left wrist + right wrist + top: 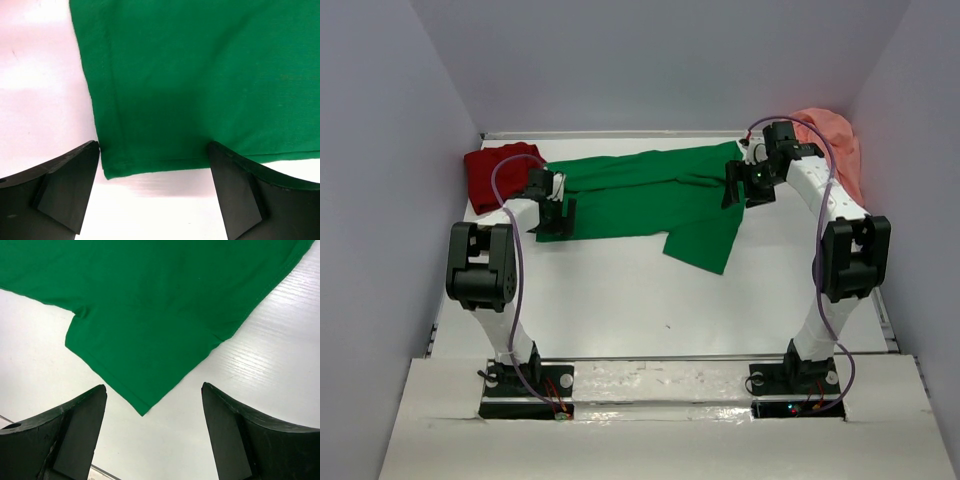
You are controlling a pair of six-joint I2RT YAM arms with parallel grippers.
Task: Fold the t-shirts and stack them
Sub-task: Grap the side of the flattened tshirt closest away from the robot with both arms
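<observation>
The bright green t-shirt (650, 195) lies spread flat across the far half of the table, one part hanging toward the front at the right. The dark red shirt (498, 172) is bunched at the far left. The salmon-pink shirt (832, 143) is bunched at the far right. My left gripper (556, 216) is open over the green shirt's left end; its corner hem (150, 155) lies between the jaws. My right gripper (745, 187) is open over the shirt's right end; a pointed green corner (145, 405) lies between the jaws. Both hold nothing.
Grey walls enclose the white table (620, 300) on the left, back and right. The arm bases stand at the near edge behind a raised white rail (650, 375). Purple cables loop off both arms.
</observation>
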